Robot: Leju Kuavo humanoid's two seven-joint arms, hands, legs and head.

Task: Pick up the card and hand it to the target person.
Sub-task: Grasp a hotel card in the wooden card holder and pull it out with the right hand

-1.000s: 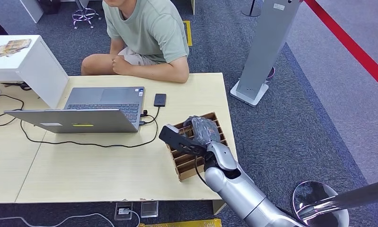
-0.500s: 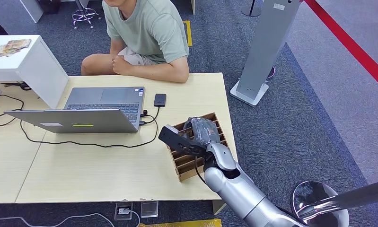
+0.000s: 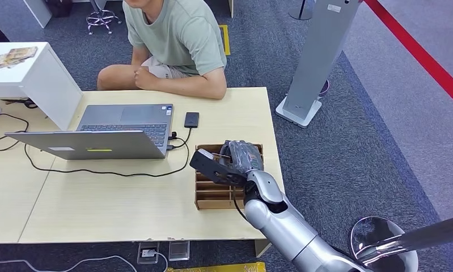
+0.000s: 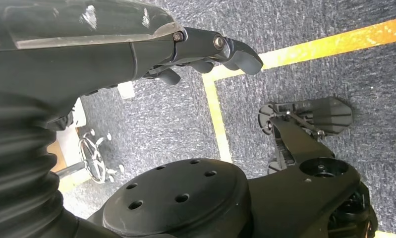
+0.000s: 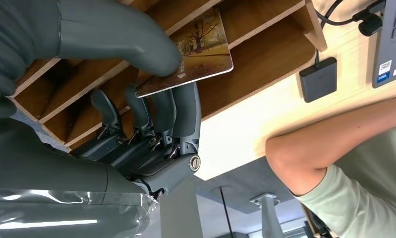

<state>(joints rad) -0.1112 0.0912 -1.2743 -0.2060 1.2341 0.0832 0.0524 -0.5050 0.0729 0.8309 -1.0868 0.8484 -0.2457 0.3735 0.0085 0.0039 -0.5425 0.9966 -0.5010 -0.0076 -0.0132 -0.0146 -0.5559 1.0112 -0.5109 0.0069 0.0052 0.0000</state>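
The right hand (image 5: 151, 94) pinches the thin, stiff, slick-looking card (image 5: 196, 49) by 1 edge over the slotted wooden rack (image 3: 210, 190) near the desk's (image 3: 127, 198) right edge, a light thing likely to slip unless thumb and fingers grip its flat faces.

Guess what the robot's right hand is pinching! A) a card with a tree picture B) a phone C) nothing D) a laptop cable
A: in the right wrist view the right hand pinches the card with its autumn tree picture, over the wooden rack.

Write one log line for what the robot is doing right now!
stage: card pickup | right hand: pinching card over wooden slotted organizer | left hand: hanging, holds nothing | person: seated across desk
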